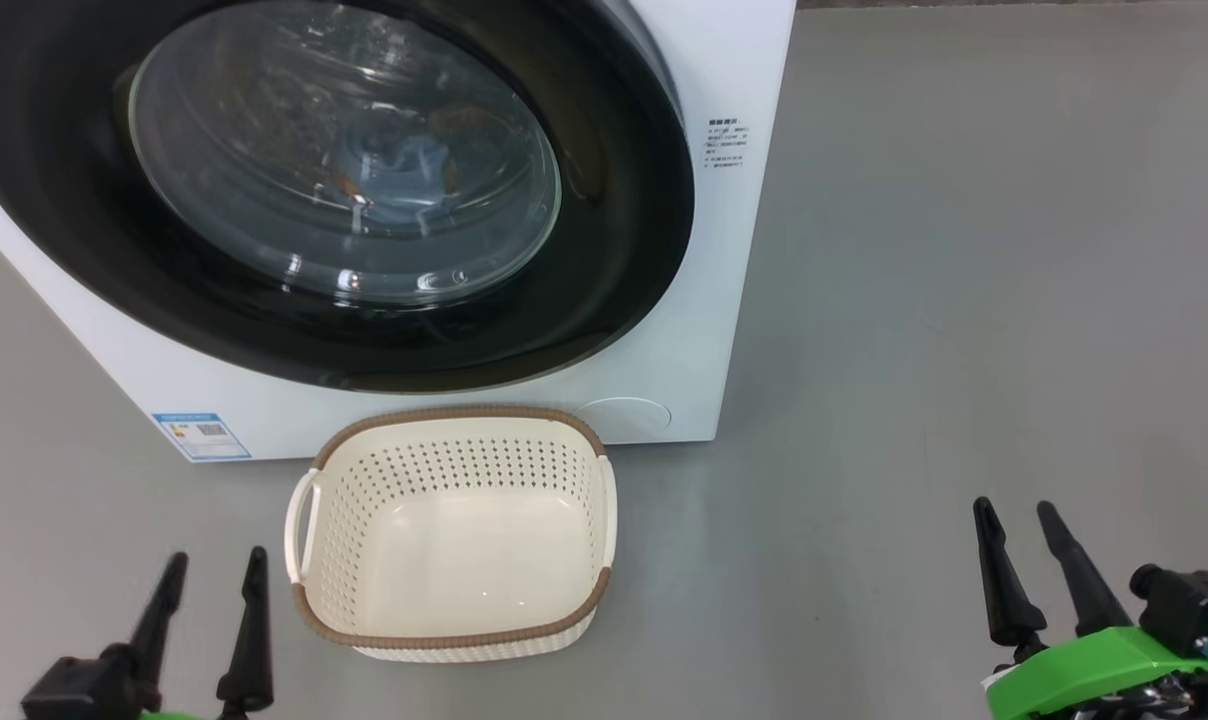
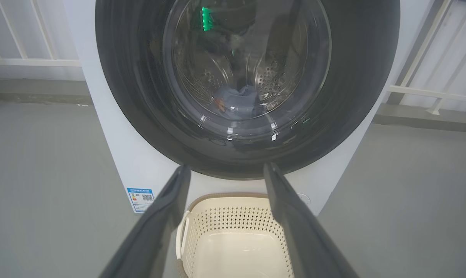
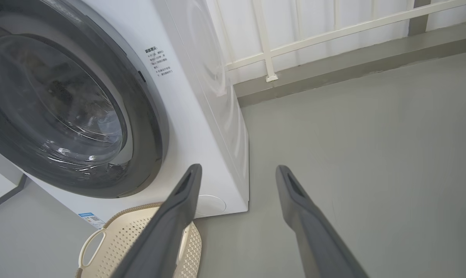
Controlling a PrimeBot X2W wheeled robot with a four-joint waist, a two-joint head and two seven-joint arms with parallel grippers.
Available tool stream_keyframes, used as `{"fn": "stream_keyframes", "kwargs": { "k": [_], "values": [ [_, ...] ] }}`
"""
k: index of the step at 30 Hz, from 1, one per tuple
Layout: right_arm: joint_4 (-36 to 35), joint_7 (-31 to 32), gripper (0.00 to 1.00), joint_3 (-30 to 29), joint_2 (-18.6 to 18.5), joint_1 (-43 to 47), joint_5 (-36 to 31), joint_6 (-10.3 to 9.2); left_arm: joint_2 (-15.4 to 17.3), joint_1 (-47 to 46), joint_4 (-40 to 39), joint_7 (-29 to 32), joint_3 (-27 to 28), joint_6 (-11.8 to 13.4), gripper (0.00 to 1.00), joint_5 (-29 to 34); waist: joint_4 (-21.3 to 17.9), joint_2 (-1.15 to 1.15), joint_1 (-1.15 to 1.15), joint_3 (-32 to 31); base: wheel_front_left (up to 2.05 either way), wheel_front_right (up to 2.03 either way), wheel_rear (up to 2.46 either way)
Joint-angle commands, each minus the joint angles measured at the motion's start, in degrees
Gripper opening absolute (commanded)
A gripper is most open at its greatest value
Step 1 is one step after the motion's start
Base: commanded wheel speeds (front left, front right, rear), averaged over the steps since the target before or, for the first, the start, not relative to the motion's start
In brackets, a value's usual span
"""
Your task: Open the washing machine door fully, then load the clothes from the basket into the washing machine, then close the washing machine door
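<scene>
The washing machine (image 1: 734,200) stands on the grey floor with its washing machine door (image 1: 614,260) shut flat against the front. Through the glass, light blue clothes (image 1: 404,170) with orange marks lie in the drum; the left wrist view shows the clothes (image 2: 238,102) at the drum's bottom. The basket (image 1: 464,560) sits on the floor right before the machine with nothing in it. My left gripper (image 1: 218,556) is open, low and left of the basket. My right gripper (image 1: 1014,505) is open, far to the right over bare floor. Both hold nothing.
A blue label sticker (image 1: 201,435) marks the machine's lower left corner. A white railing (image 3: 294,46) on a raised curb (image 3: 352,65) runs behind and to the right of the machine. Grey floor (image 1: 964,300) stretches to the right.
</scene>
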Motion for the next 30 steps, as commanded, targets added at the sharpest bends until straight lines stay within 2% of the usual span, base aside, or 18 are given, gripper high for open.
{"fn": "stream_keyframes", "kwargs": {
  "k": [1,6,13,17,30],
  "values": [
    [0.57,0.0,0.0,0.01,0.12,-0.01,0.03,0.0,-0.26,0.01,0.55,0.01,-0.12,0.01,0.0,0.0,-0.01,0.0,0.0,-0.02,0.0,0.0,0.0],
    [3.62,0.18,0.0,0.08,1.22,0.66,0.44,0.0,-2.44,0.6,3.42,0.17,-1.1,0.02,0.0,-0.45,0.0,0.0,0.0,-0.04,0.0,0.0,0.0],
    [3.2,1.22,0.0,-0.13,1.38,0.61,3.67,0.0,-2.52,0.34,3.36,1.03,-0.81,0.09,0.0,-4.11,0.02,0.0,0.09,-0.37,0.0,0.0,0.0],
    [3.03,1.88,0.0,-0.24,1.49,0.49,5.8,-0.01,-2.57,0.06,3.46,1.61,-0.62,0.14,0.0,-6.52,0.03,0.0,0.01,-0.44,0.0,0.0,0.0],
    [2.35,4.08,0.0,-0.66,1.84,0.13,12.8,-0.02,-2.78,-0.87,3.87,3.52,0.05,0.13,0.0,-14.38,0.08,0.0,0.0,-0.9,0.0,0.0,0.0]
  ]
}}
